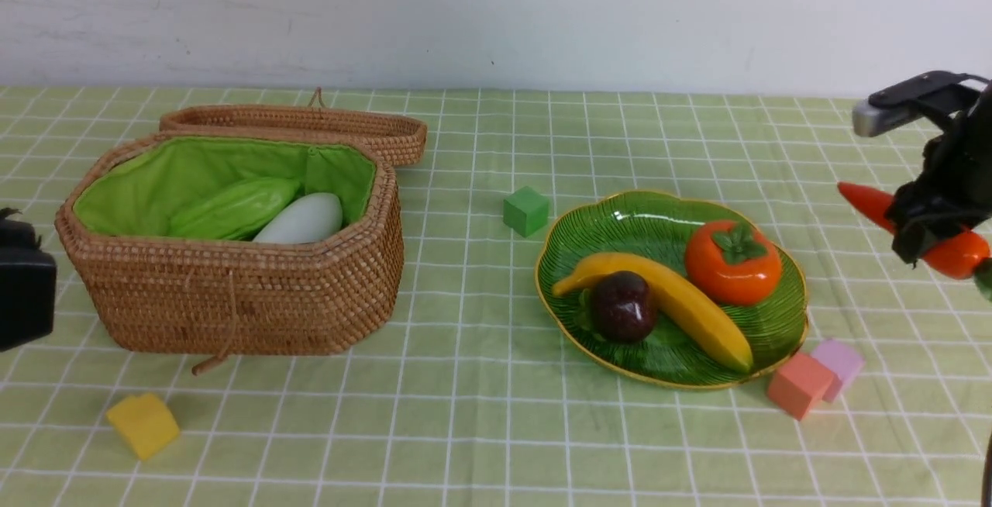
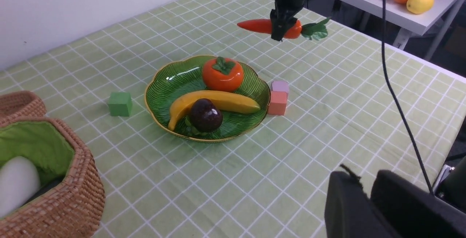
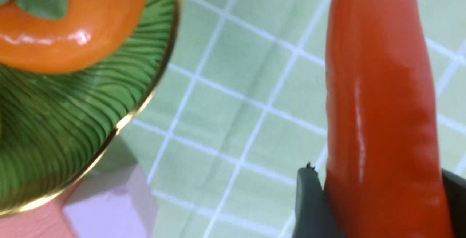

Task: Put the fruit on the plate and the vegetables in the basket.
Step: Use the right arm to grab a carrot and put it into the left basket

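Pink cube (image 1: 841, 363) and salmon cube (image 1: 798, 384) flank the plate (image 1: 790, 321); right gripper (image 1: 922, 239) clasps the carrot (image 1: 957, 253) (left gripper's (image 2: 367, 201) jaws nearly closed, empty).

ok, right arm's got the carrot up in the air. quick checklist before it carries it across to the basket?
1. Grip on carrot: ok. The right tool is shut on the carrot near its leafy end, held level above the cloth.
2. Basket open: ok. The lid lies back behind the basket.
3. Room inside: ok. The green gourd and white vegetable leave lining free.
4. Path: ok if kept high. The plate with its fruit and the green cube sit in between.
5. Left tool clear of the basket: ok; it sits beside it, not touching, though cannot tell its height against the rim.
6. Eggplant in the basket: cannot tell.
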